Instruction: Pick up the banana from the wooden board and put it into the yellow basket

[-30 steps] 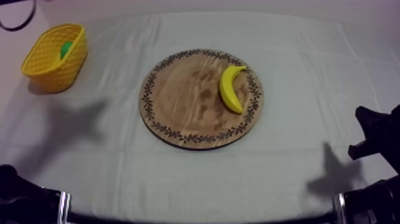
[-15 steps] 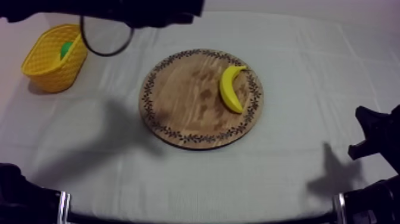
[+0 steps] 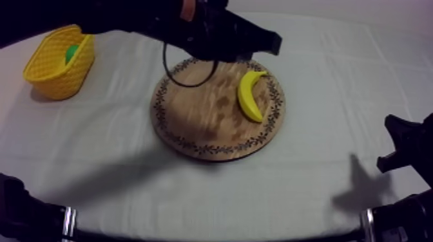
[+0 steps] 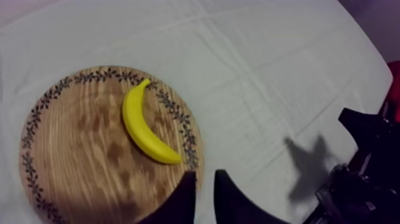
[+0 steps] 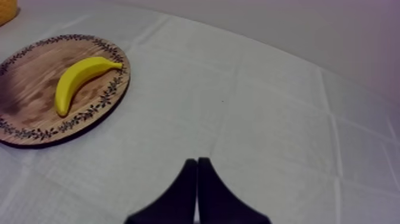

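judging by its glossy, even yellow skin, the banana (image 3: pixel 250 95) is a toy: probably light, stiff and hard to damage, yet smooth enough to slip out of a careless pinch. it lies flat on the round wooden board (image 3: pixel 193 116), on the side toward my right arm and inside the patterned rim, with its bowed back toward the board's middle and both tips toward the rim. the best hold, i think, is across the thick middle, one finger on the bowed back and one in the hollow, because the tapering ends give little to bear on. the left hand (image 4: pixel 205 174) hangs over the board near the banana, touching nothing. its two fingers stand a little apart with nothing between them, and that gap looks too narrow for the banana's middle, so it would likely need to spread before coming down. the right hand (image 5: pixel 197 170) sits low over the bare cloth of the desk (image 3: pixel 335 96), well apart from the board, fingers pressed together on nothing. the yellow basket (image 3: pixel 59 61) stands at the desk's far left, something green (image 3: pixel 72 53) inside it.
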Motion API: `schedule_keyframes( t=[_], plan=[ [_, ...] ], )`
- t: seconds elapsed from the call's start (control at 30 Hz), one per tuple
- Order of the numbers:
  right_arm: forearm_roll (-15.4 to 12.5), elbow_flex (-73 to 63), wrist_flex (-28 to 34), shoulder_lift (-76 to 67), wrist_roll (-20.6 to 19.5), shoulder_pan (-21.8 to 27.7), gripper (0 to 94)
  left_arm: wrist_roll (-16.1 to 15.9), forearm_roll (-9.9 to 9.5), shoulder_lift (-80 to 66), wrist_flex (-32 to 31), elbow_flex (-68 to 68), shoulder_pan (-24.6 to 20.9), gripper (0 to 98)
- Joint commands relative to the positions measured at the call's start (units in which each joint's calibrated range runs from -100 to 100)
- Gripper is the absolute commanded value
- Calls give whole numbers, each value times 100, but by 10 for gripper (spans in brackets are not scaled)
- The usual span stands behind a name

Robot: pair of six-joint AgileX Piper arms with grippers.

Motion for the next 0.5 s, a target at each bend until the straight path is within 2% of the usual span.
schedule_keyframes(
  t=[0.0,0.27,0.47],
  plan=[
    [-1,-3,-6,0,3,1,3,171,-43,174,223,-250,41,190],
    [-1,-3,-6,0,3,1,3,449,-127,987,1247,-1421,91,210],
    [-1,-3,-6,0,3,1,3,541,-190,1622,1583,-2089,-41,210]
  ],
)
